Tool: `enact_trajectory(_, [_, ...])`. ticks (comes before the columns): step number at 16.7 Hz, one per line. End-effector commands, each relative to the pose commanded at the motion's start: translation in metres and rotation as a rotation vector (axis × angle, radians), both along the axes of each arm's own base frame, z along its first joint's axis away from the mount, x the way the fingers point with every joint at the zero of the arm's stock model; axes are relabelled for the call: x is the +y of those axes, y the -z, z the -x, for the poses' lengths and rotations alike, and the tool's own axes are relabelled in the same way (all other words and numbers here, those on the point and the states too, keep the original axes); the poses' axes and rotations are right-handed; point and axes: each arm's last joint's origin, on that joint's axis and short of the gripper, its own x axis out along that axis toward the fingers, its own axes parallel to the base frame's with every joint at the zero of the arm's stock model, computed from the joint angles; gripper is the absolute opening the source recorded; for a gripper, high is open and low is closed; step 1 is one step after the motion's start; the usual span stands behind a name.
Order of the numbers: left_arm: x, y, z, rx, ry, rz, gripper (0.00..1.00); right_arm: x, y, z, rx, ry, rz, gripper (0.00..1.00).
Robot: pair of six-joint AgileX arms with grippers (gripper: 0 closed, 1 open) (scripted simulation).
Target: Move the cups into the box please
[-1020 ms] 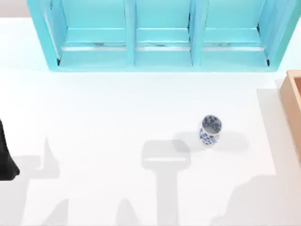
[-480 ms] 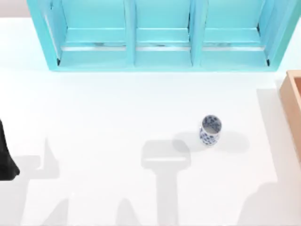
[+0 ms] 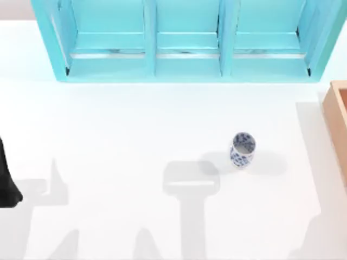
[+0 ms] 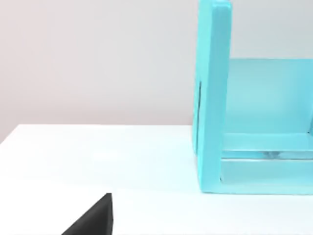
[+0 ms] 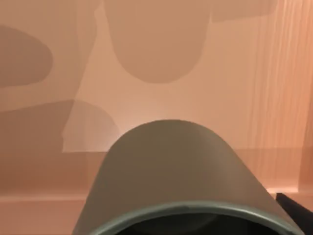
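While the white floral cup (image 3: 242,150) stood upright on the worktop (image 3: 135,135) right of centre, well apart from the box (image 3: 337,116) at the right edge, the olive-grey cup (image 5: 181,171) hung over the box's floor; finger states could not be told.

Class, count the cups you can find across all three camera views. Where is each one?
2. The white and blue cup stands upright on the table, right of centre. The olive-grey cup is over the tan box floor, in the right wrist view.
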Motion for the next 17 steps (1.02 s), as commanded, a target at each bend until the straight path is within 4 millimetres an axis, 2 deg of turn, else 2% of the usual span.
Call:
enact_trajectory(5, [0.0000,0.0000,0.0000,0.000,0.000,0.000,1.00,0.0010,0.0064,0.0003,0.001,0.000,-0.001,0.00])
enact_trajectory(17, [0.0000,0.0000,0.0000,0.000,0.000,0.000,1.00,0.0010,0.0064,0.0003,0.001,0.000,-0.001,0.90])
